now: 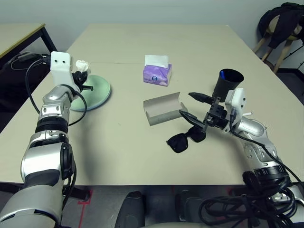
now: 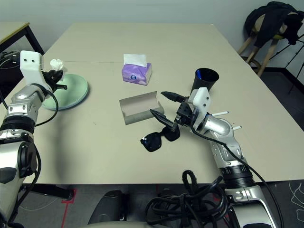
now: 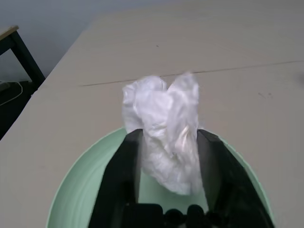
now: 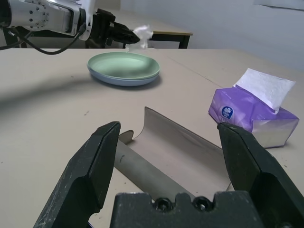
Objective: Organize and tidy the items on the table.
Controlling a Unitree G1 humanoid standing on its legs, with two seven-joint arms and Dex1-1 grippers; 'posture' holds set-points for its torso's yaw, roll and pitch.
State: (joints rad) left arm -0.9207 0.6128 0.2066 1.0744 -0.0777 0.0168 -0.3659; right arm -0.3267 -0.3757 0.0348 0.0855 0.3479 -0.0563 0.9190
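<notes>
Tissue wad [image 3: 164, 130] between left claw [image 3: 166, 156] fingers above green plate [image 1: 95, 90]; grip unclear. Right claw [image 4: 168, 156] wide open, empty, beside glasses case [image 1: 164, 108]. Sunglasses [image 1: 186, 138], case, cup [image 1: 227, 81] untidied.

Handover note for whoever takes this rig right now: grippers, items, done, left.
Left gripper: tissue wad between its fingers above the stacked green and blue plates.
Right gripper: open, empty, near the open glasses case.
Sunglasses lie loose on the table.
Done: plates stacked, pen in the black cup.
Left: bin the tissue, case the sunglasses.
</notes>
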